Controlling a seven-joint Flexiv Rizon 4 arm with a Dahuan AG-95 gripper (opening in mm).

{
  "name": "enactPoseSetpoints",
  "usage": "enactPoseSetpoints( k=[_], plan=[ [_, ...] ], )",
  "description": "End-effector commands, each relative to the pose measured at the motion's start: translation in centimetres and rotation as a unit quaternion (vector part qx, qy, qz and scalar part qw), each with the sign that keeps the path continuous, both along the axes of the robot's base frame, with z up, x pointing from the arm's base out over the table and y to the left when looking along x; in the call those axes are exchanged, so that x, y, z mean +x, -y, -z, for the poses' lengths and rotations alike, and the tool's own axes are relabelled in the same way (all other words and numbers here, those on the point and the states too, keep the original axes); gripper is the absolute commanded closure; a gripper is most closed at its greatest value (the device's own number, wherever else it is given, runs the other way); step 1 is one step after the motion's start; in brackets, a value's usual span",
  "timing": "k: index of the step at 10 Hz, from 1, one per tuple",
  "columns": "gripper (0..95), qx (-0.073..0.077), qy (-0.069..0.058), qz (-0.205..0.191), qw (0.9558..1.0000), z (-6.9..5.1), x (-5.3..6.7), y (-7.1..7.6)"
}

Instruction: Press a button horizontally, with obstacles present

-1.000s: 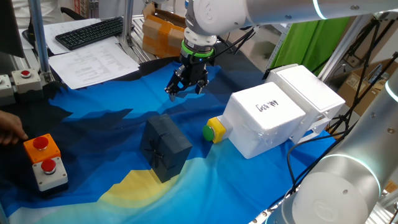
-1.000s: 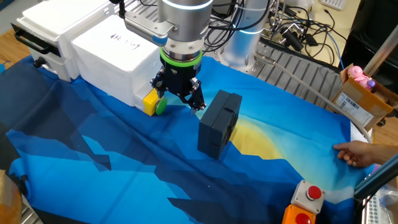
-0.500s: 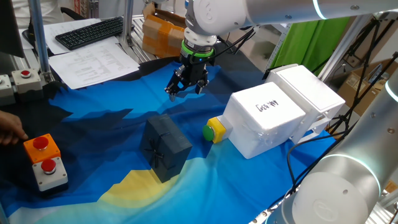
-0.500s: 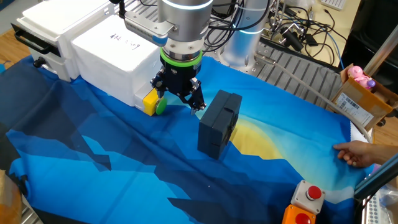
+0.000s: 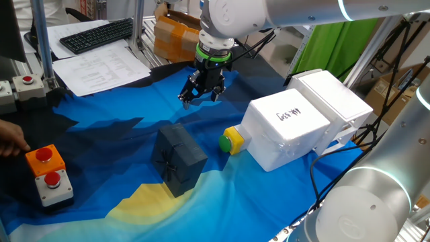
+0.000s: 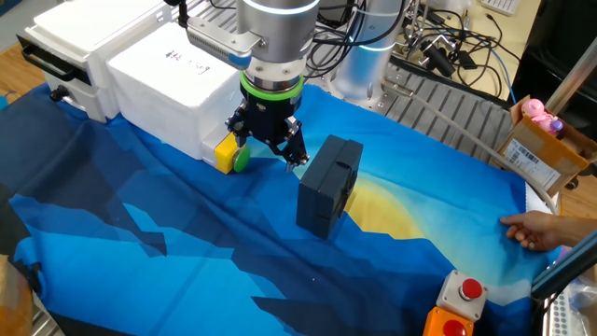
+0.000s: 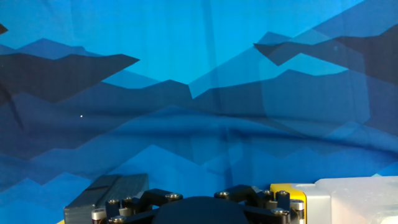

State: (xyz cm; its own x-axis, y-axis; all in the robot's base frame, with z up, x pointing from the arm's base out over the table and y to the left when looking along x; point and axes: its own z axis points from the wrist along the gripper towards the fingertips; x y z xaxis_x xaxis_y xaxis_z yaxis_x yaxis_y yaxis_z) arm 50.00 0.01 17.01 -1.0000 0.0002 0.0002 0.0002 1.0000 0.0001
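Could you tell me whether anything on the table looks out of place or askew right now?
Nothing looks damaged or spilled. The dark box sits skewed, corner-on rather than square to the white box, and the blue cloth is wrinkled. A person's fingers rest on the cloth's edge, well away from the gripper.

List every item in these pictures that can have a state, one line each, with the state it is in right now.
green button: not pressed, cap facing sideways, untouched.
yellow housing: lying against the white box.
dark box: upright on the cloth, apart from the button.
robot's hand: in the air above the cloth, touching nothing.
red buttons: untouched, caps facing up.
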Motion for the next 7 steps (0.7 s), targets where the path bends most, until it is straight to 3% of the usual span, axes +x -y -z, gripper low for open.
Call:
enactPoseSetpoints(
  k=[1,2,7],
  plan=[
    [0.0,0.000,0.000,0.000,1.0000,0.01,0.00,0.01],
    [95.0,0.000,0.002,0.057,0.9984,0.03,-0.05,0.00],
    [95.0,0.000,0.002,0.056,0.9984,0.40,-0.70,-0.15]
  ],
)
